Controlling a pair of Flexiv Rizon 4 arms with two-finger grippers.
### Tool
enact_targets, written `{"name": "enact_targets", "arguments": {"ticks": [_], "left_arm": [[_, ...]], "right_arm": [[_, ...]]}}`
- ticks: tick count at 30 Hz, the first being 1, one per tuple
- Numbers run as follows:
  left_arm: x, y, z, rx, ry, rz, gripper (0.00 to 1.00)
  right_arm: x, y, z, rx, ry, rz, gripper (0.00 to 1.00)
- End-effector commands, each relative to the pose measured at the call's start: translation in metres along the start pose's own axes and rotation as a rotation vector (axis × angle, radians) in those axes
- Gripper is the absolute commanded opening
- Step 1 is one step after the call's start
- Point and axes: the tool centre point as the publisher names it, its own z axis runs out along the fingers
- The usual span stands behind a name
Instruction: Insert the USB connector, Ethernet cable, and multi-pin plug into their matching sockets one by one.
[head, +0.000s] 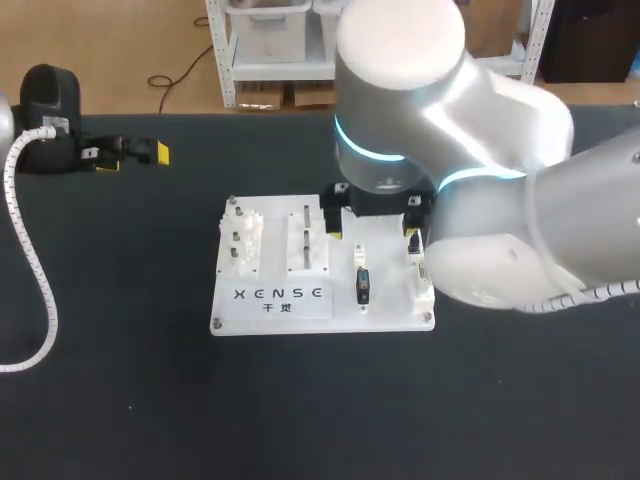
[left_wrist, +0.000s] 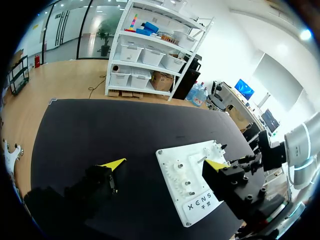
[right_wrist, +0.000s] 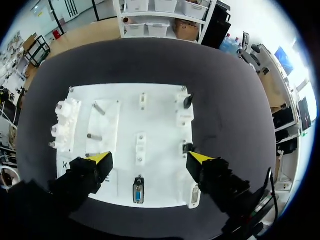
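Over the white board (right_wrist: 160, 112) — right tool (right_wrist: 149, 158) spread wide; left tool (left_wrist: 167, 163), also spread, well aside.

Right arm (head: 450, 130): glossy white and silver-grey rounded shells, with glowing cyan rings at the joints.
Left cable (head: 30, 250): white, spiral-wrapped.
Right gripper (right_wrist: 149, 158): black blocky fingers with bright yellow wedge tips.
Left gripper (left_wrist: 165, 164): black with yellow tips.

The board (head: 390, 312) lies on the table (head: 120, 400), the right gripper (right_wrist: 150, 159) above it, the left gripper (head: 132, 157) well apart, behind-left.
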Motion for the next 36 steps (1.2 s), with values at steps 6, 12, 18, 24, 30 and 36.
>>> {"name": "enact_targets", "arguments": {"ticks": [6, 12, 18, 24, 30, 36], "left_arm": [[0.000, 0.000, 0.000, 0.000, 0.000, 0.000, 1.00], [0.000, 0.000, 0.000, 0.000, 0.000, 0.000, 1.00], [0.000, 0.000, 0.000, 0.000, 0.000, 0.000, 1.00], [0.000, 0.000, 0.000, 0.000, 0.000, 0.000, 1.00], [0.000, 0.000, 0.000, 0.000, 0.000, 0.000, 1.00], [0.000, 0.000, 0.000, 0.000, 0.000, 0.000, 1.00]], "right_arm": [[0.032, 0.010, 0.013, -0.023, 0.118, 0.020, 1.00], [0.045, 0.016, 0.025, -0.049, 0.207, 0.039, 0.98], [0.051, 0.019, 0.029, -0.053, 0.228, 0.033, 0.61], [0.055, 0.017, 0.030, -0.053, 0.241, 0.036, 0.45], [0.058, 0.015, 0.029, -0.051, 0.249, 0.034, 0.42], [0.059, 0.013, 0.030, -0.045, 0.253, 0.036, 0.36]]}}
